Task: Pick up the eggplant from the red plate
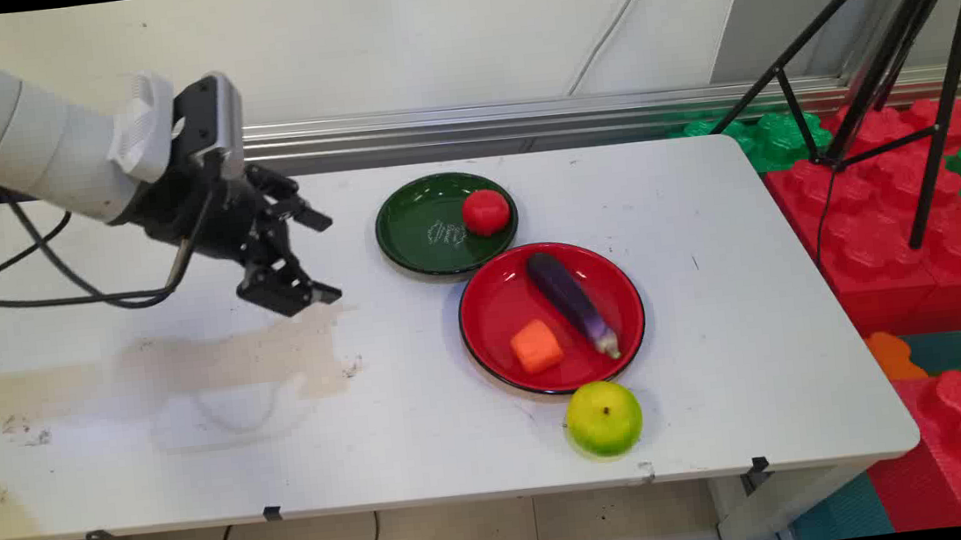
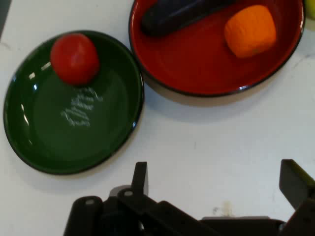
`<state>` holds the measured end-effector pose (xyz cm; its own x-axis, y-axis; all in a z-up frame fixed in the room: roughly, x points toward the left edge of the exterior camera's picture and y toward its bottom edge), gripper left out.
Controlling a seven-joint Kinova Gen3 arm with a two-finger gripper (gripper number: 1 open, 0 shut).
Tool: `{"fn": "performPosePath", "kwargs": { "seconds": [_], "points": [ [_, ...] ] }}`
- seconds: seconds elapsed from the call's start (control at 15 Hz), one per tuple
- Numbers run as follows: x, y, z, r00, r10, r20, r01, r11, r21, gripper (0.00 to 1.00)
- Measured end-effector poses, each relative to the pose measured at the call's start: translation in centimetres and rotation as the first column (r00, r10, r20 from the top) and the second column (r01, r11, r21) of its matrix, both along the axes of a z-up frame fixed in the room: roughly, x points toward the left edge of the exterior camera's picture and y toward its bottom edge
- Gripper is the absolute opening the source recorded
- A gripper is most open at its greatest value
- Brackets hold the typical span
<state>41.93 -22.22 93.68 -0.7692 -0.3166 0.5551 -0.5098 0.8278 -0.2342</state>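
Observation:
My gripper [image 1: 328, 258] hangs open and empty above the table's left half, pointing right toward the plates. In the hand view its fingers [image 2: 141, 177] rise from the bottom edge with bare table between them. Nearest to it is a green plate [image 1: 424, 231] holding a red tomato [image 1: 485, 212]; the hand view shows the same green plate [image 2: 44, 142] and tomato [image 2: 74, 58] at upper left. Just right of it a red plate [image 1: 493, 304] carries a purple eggplant [image 1: 572, 301] and an orange piece [image 1: 536, 346]. A green apple [image 1: 603, 418] lies on the table in front of the red plate.
Black cables [image 1: 76, 282] hang from the arm over the table's left side. A brownish stain [image 1: 216, 362] marks the table under the gripper. A black tripod [image 1: 893, 71] and red and green foam blocks [image 1: 897, 203] stand beyond the table's right edge.

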Motion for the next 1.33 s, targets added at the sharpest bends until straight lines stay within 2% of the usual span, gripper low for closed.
{"fn": "performPosePath", "kwargs": {
  "seconds": [0.33,0.67,1.13,1.33],
  "points": [
    [-3.2,-1.5,1.3,0.999,-0.035,0.04,0.037,0.999,-0.037,1.0],
    [-6.1,-3.3,1.4,0.997,-0.038,0.064,0.04,0.998,-0.038,1.0],
    [-10.4,-6.7,0.3,0.995,-0.011,0.101,0.013,1.0,-0.016,1.0],
    [-13.2,-9.3,-1.0,0.992,0.011,0.129,-0.012,1.0,0.005,1.0]
  ]
}}
